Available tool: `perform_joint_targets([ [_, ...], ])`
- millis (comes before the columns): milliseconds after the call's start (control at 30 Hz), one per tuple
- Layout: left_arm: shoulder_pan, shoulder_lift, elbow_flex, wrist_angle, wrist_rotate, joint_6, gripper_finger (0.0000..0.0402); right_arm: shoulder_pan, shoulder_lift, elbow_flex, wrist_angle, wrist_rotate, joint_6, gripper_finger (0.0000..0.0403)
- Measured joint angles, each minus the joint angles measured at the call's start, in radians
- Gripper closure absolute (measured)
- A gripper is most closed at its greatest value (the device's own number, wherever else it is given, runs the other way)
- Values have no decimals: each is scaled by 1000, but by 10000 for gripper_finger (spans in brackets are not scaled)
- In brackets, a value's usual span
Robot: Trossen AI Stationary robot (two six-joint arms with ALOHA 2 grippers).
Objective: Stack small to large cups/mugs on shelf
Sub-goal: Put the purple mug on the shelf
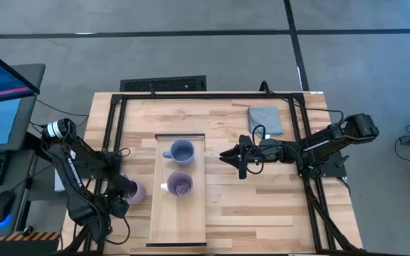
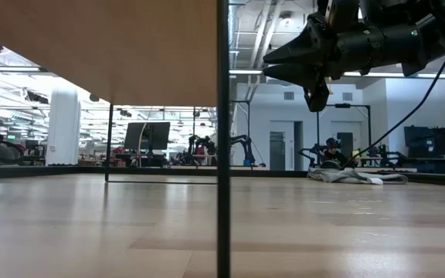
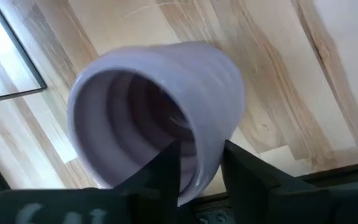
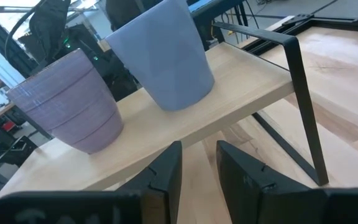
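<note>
The left gripper [image 3: 197,165] was closing on the wall of a lavender mug [image 1: 133,190], one finger inside the rim and one outside, at the left front of the desk [image 1: 262,206] just beside the shelf [image 1: 180,224]. In the left wrist view the mug looked tilted with its mouth turned toward the camera; whether it was wholly clear of the surface I could not tell. On the shelf stood the blue-grey mug [image 1: 181,151] toward the back and a second purple mug [image 1: 180,184] just in front of it, close together but apart. The right gripper [image 1: 235,158] hung above the desk to the right of the shelf, near the two shelved mugs, holding nothing; its fingers [image 4: 166,168] stood a little apart in the right wrist view. A grey cloth [image 1: 265,121] lay at the back right, well away. To do this step well, the lavender mug would probably need to be lifted high enough to clear the shelf's edge, turned level, and brought over whichever mug is the next larger. A rim pinch can let a mug swing, so a slow carry and a low, centred release seemed wise, with the waiting arm kept out of the way.
</note>
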Motion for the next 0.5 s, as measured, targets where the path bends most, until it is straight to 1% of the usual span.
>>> perform_joint_targets([
  [133, 15, 0, 0, 3, 4, -13, 344, 0, 0, 0, 0, 0, 0, 280],
  [267, 39, 0, -1, 10, 45, -26, 385, 0, 0, 0, 0, 0, 0, 280],
  [333, 56, 0, -1, 23, 79, -29, 387, 0, 0, 0, 0, 0, 0, 280],
  [500, 91, 0, 0, 33, 87, -40, 383, 0, 0, 0, 0, 0, 0, 280],
])
